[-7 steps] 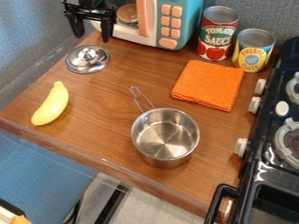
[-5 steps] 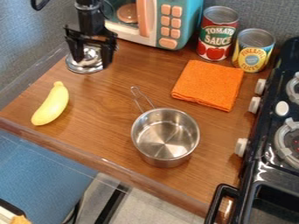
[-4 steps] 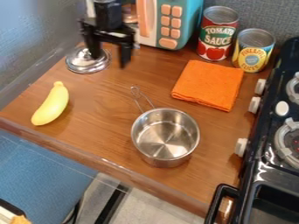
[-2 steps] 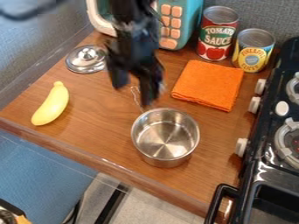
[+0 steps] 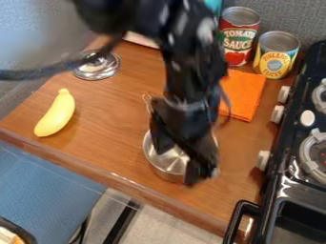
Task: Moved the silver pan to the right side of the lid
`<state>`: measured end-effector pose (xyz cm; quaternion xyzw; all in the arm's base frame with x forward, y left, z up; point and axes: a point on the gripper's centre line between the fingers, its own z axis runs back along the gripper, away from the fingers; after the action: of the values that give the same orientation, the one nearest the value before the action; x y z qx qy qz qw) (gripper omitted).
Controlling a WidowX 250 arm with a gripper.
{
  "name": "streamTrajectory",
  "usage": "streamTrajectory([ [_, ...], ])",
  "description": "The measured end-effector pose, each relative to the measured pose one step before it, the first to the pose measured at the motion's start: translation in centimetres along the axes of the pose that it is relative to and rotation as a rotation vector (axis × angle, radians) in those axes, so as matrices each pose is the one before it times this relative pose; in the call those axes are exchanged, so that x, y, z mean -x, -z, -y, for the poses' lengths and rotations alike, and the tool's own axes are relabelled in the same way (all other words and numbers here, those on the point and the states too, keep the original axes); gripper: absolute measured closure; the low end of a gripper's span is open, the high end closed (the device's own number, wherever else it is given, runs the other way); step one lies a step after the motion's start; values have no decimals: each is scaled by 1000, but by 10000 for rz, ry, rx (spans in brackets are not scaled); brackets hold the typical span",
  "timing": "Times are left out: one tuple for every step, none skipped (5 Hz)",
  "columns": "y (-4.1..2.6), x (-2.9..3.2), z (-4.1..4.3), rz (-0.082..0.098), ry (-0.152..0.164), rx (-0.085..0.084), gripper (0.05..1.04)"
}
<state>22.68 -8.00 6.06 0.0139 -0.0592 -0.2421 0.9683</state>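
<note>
With twelve o'clock at the top of what we see, the silver pan point(image 5: 164, 161) sits upright on the brown wooden counter point(image 5: 96, 124), at five o'clock from the shiny lid point(image 5: 98, 72). Its thin handle point(image 5: 147, 100) pokes out to eleven o'clock. The black arm point(image 5: 191, 62) comes in from the top, and its gripper point(image 5: 179, 165) hangs down over the pan and hides a big part of it. We see its two jaws apart, one over the inside of the pan and the other over the side at four o'clock. We cannot tell if they touch the pan. The lid lies flat with its round knob up, and a bit of the arm's dark cord point(image 5: 54, 70) crosses over it. A yellow banana point(image 5: 56, 113) lies at seven o'clock from the lid. At one o'clock from the pan we find a folded orange cloth point(image 5: 245, 94), and past it stand a red can point(image 5: 237, 45) and a yellow and blue can point(image 5: 276, 61), side by side. The black toy stove point(image 5: 286, 188), with white knobs point(image 5: 262, 160), is at three o'clock from the pan.
</note>
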Motion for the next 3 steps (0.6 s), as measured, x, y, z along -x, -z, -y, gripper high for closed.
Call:
streamTrajectory([
  [2994, -676, 1334, -389, 92, -198, 87],
  [1915, -973, -239, -243, -148, -235, 85],
  [338, -1573, -596, 186, -59, -181, 111],
])
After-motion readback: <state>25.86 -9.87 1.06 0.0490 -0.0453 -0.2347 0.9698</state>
